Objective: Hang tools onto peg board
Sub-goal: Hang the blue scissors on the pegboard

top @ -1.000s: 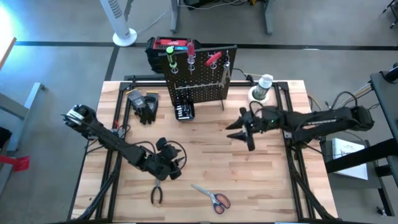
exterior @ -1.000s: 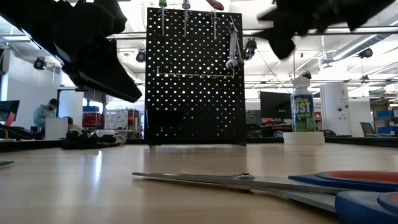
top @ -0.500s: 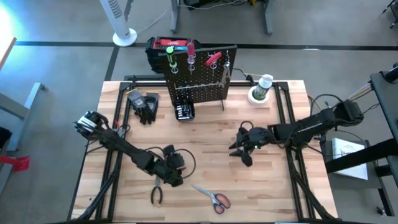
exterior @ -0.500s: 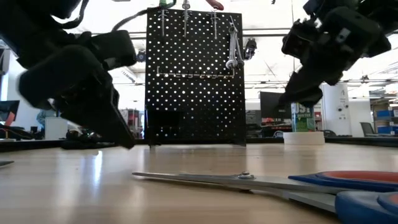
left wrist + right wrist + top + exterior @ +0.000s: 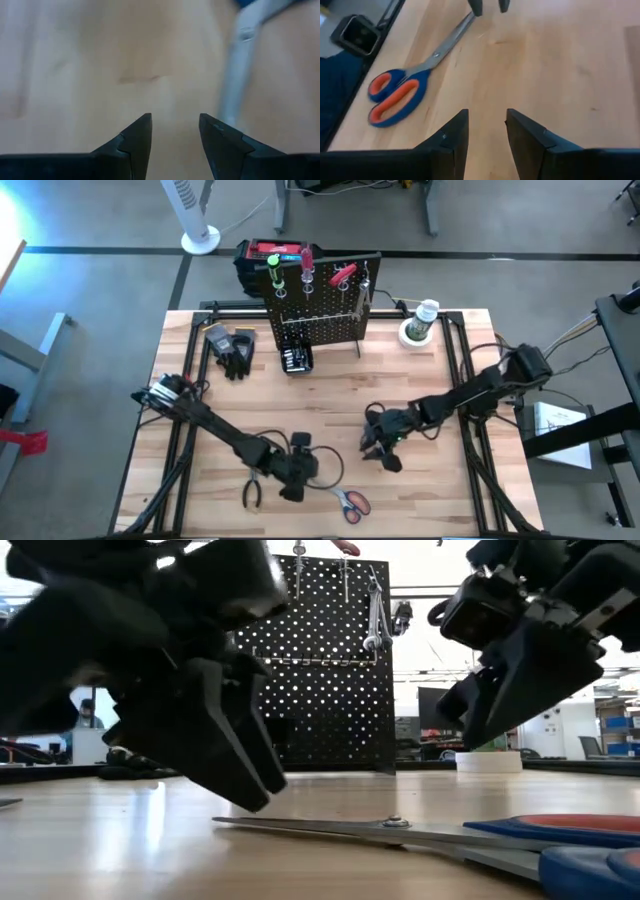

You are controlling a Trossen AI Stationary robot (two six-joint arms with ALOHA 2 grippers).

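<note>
High view: both arms reach down over the near half of the wooden table (image 5: pixel 330 405). The left gripper (image 5: pixel 293 483) hangs low toward six o'clock, its fingers parted with bare wood between them, holding nothing; the silver blades of the scissors (image 5: pixel 340 496) lie just beside its tip, at about three o'clock from it. The left wrist view shows that blade running past one finger (image 5: pixel 222 145), whether touching I cannot tell. The pliers (image 5: pixel 251 491) lie flat at nine o'clock from that gripper, close by.

The right gripper (image 5: pixel 383 453) sits a little toward four o'clock of the table's middle, fingers apart and empty over plain wood. In its wrist view the scissors (image 5: pixel 407 87) lie well ahead, orange and blue handles nearer, blades pointing toward the other gripper's tips.

The peg board (image 5: pixel 318 300) stands upright at the twelve o'clock edge, with screwdrivers, a red tool and wrenches (image 5: pixel 375 615) already hanging along its top. At its foot sits a small black box (image 5: pixel 296 359); black gloves (image 5: pixel 236 352) lie toward ten o'clock, and a spray bottle (image 5: pixel 424 317) stands toward one o'clock.
</note>
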